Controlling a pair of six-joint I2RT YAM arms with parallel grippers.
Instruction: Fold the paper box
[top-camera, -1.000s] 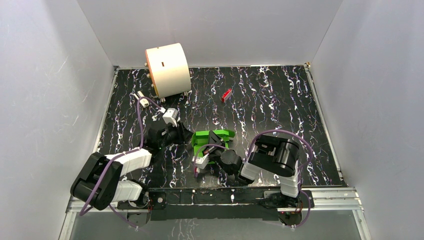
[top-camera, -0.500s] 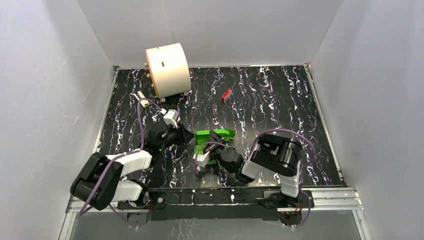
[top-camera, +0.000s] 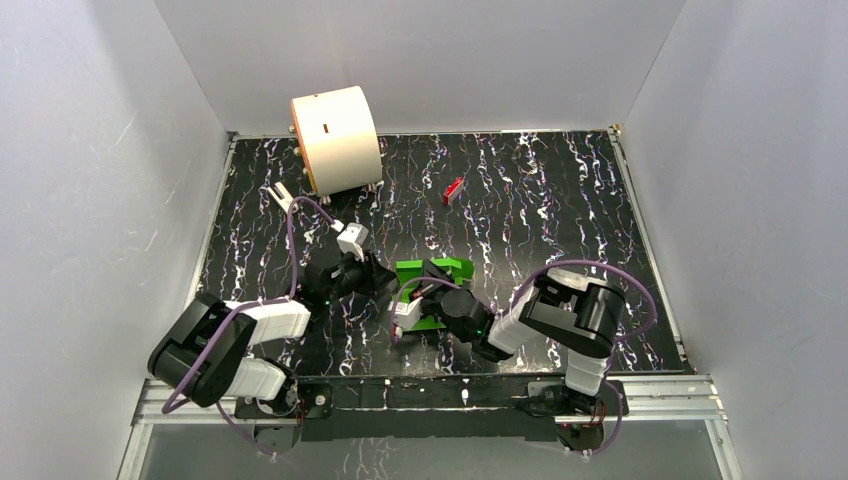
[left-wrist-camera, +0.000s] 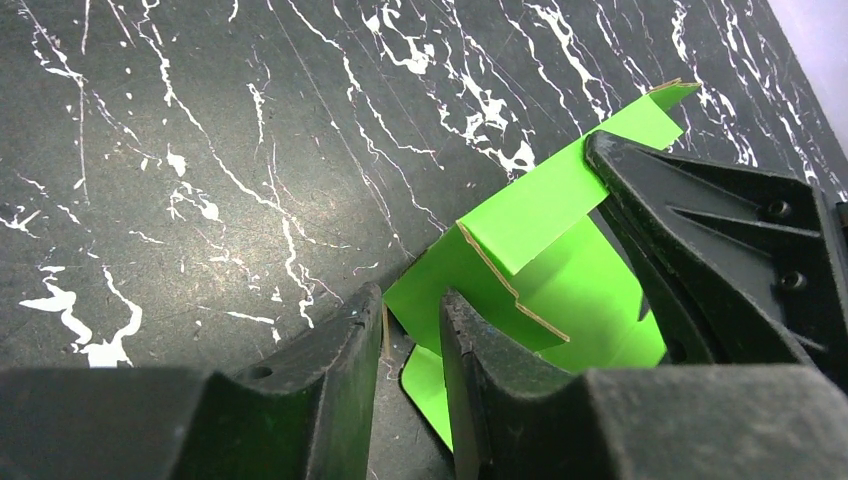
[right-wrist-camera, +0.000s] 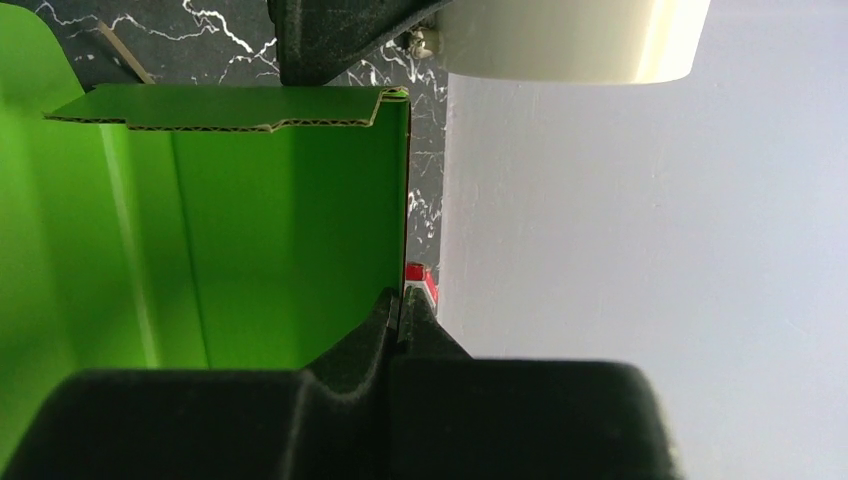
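The paper box (top-camera: 446, 268) is bright green creased card, partly raised, lying at the middle of the black marbled table. My right gripper (top-camera: 428, 284) is shut on one upright wall of the box (right-wrist-camera: 250, 220), and in its wrist view the jaws (right-wrist-camera: 403, 300) pinch that wall's edge. My left gripper (top-camera: 386, 284) sits at the box's left side. In the left wrist view its jaws (left-wrist-camera: 410, 305) stand a little apart, astride the corner of a green flap (left-wrist-camera: 560, 290), whose card edge lies close to the left finger. The right gripper's black body (left-wrist-camera: 720, 250) sits over the box.
A large cream cylinder (top-camera: 335, 138) lies at the back left, and it also shows at the top of the right wrist view (right-wrist-camera: 570, 40). A small red block (top-camera: 453, 189) sits behind the box. White walls enclose the table on three sides.
My left gripper has moved right up to the box and its jaws have narrowed. The right arm has stayed stretched out low toward the left, still holding the box wall.
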